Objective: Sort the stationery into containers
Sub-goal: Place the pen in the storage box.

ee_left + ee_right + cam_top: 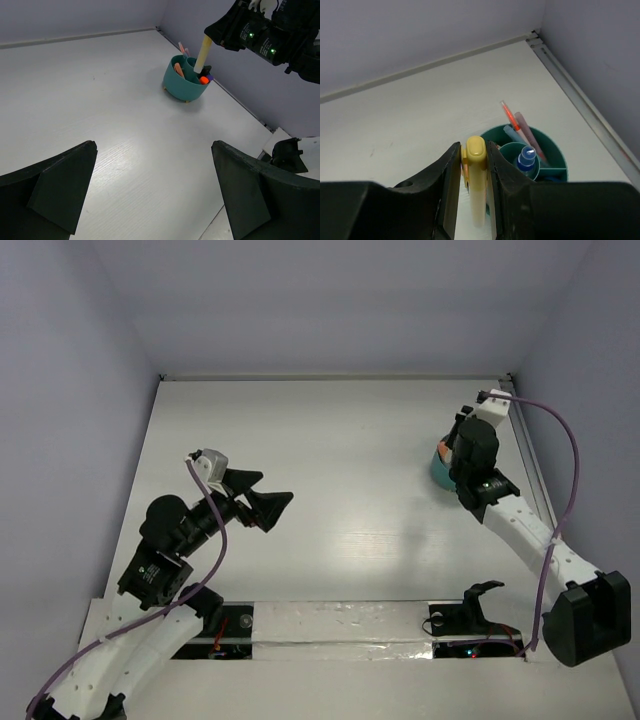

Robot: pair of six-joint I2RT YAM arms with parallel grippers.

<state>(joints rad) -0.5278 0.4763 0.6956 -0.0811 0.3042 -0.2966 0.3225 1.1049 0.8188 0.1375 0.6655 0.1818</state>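
The round teal organiser [438,472] stands at the far right of the table, mostly hidden under my right arm in the top view. It shows in the left wrist view [180,86] and the right wrist view [555,152]. My right gripper [473,150] is shut on a yellow marker [477,185] and holds it upright over the organiser's near compartment [202,54]. Inside stand a thin pink pen [510,117], a purple marker [526,125], a blue-white pen [526,159] and an orange highlighter [204,80]. My left gripper [268,498] is open and empty at the left [155,185].
A metal rail [580,100] runs along the table's right edge close behind the organiser. Purple walls enclose the far and side edges. A black mount [478,602] sits on the taped strip at the near edge.
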